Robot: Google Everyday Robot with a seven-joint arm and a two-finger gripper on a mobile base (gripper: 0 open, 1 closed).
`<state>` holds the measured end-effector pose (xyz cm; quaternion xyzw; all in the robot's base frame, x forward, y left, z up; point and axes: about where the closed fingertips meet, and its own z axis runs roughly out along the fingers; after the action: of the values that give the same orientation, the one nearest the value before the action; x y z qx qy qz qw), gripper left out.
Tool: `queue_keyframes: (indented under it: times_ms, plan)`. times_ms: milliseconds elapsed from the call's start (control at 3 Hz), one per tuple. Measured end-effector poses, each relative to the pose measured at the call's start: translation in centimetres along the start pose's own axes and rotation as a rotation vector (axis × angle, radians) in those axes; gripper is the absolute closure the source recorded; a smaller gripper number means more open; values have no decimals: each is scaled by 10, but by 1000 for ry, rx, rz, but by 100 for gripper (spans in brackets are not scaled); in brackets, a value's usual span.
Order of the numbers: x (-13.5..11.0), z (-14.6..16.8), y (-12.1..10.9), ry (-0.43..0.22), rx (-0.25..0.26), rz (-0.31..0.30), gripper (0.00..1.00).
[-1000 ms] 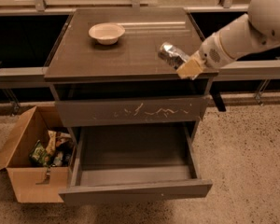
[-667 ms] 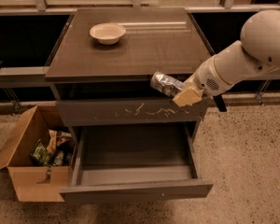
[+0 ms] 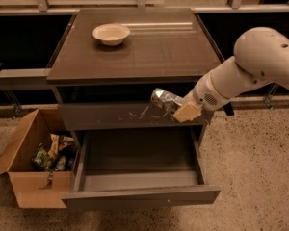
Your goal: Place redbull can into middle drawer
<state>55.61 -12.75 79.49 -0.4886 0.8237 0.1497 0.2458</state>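
Silvery and slim, your one redbull can sits just right of the frame's centre, clamped in the tool at its lower-right end. Its long axis lies nearly level, and the free end points toward the upper left. You cannot read its label. It hangs in front of the one scratched drawer front, above the one open middle drawer at lower centre. One cream bowl stands on the surface at upper left. One cardboard box holding packets sits at lower left.
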Motion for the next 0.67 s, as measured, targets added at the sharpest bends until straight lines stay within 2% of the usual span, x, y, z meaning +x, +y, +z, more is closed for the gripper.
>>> queue_keyframes:
  times_ms: [333, 667]
  plan:
    - [33, 56, 24, 38, -79, 43, 100]
    - [74, 129, 49, 77, -177, 105, 100]
